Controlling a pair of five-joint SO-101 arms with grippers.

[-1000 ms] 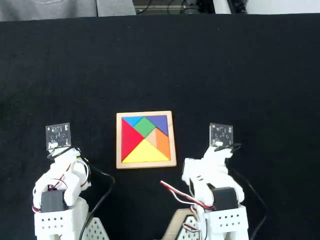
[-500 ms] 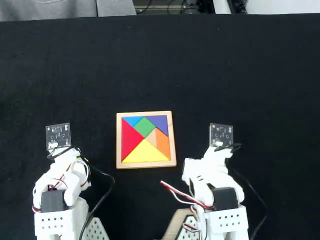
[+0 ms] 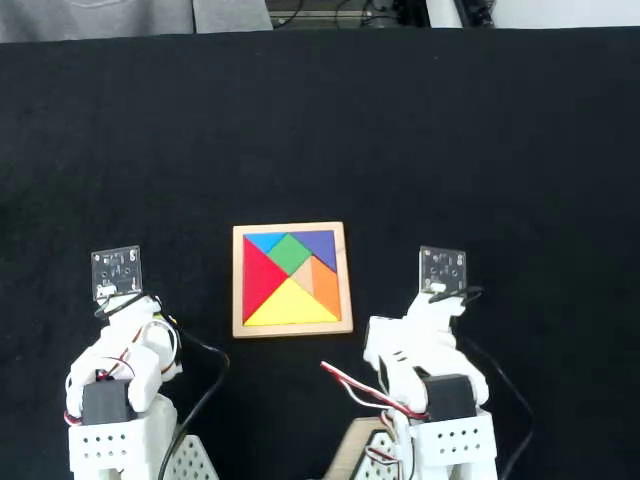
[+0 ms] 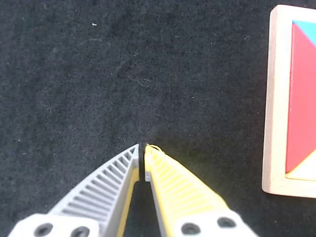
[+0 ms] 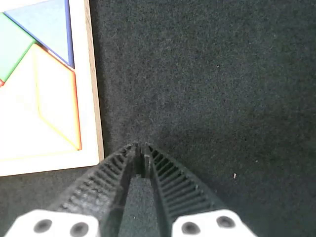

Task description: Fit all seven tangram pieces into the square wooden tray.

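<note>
The square wooden tray lies at the table's middle, filled edge to edge with coloured tangram pieces: red, yellow, orange, green, blue, light blue and a small tan one. My left gripper is shut and empty over the black cloth, left of the tray's rim. My right gripper is shut and empty too, just right of the tray's rim. Both arms sit folded back near the front edge.
Black cloth covers the whole table, with open room behind and beside the tray. Cables trail from the arm bases. A grey strip and cords lie beyond the far edge.
</note>
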